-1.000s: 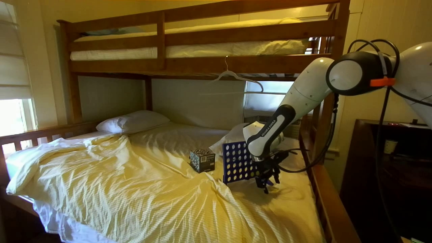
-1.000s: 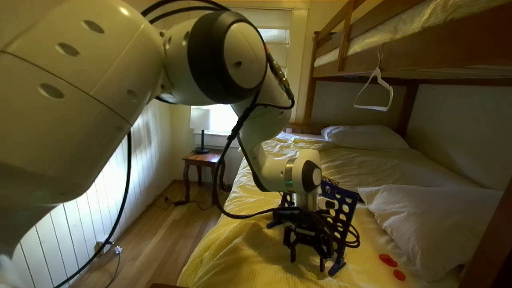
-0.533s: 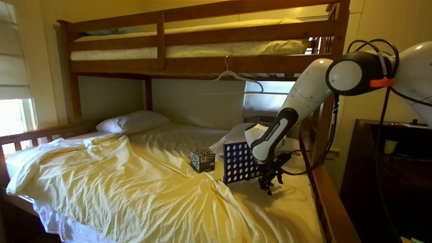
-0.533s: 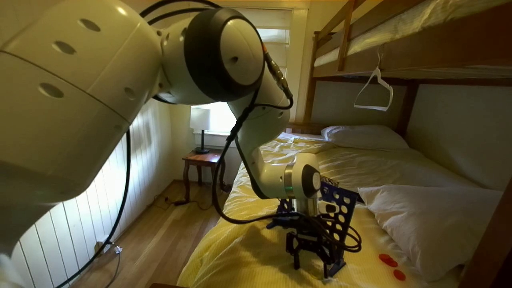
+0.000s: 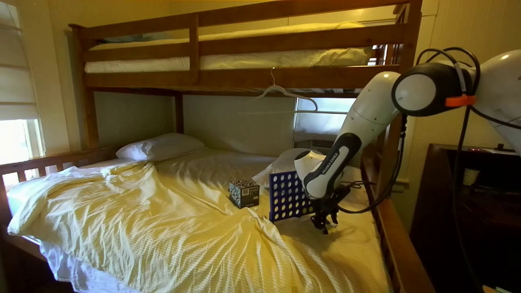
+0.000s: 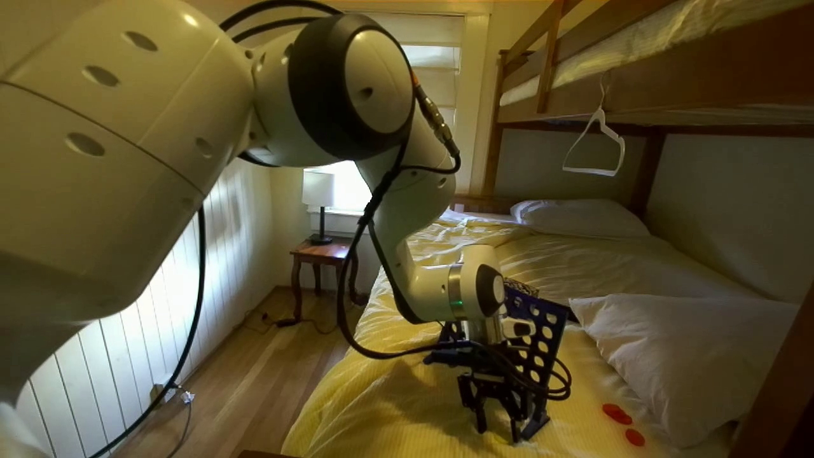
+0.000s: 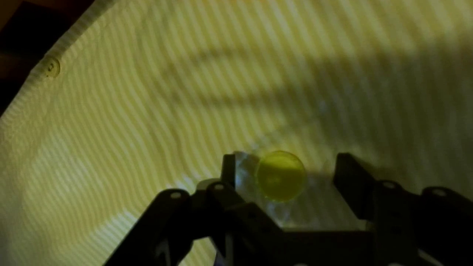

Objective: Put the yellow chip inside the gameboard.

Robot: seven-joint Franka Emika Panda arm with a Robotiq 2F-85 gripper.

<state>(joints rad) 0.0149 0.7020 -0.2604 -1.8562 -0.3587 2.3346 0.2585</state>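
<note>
Evidently set for a pinch: hand (image 7: pixel 287 170) spread, fingers (image 7: pixel 349 181) straddling the yellow chip (image 7: pixel 281 176), gap both sides, nothing gripped. Its full face shows, so closing should catch the rim. Greyish patch (image 7: pixel 319 207) beneath, too dim to name. Just beside hand: board (image 5: pixel 290 196), standing upright, presumably so it can be fed from above. Box (image 5: pixel 244 194) beyond board. Red chips (image 6: pixel 615 413) on the bed (image 5: pixel 350 248) between hand and pillow (image 6: pixel 687 356), well apart from the fingers; likely not wanted here.

Claw (image 6: pixel 498 436) about as high over bed (image 5: pixel 346 256) as moments earlier; fingers (image 7: pixel 351 183) drawn partway together, gap narrower.
</note>
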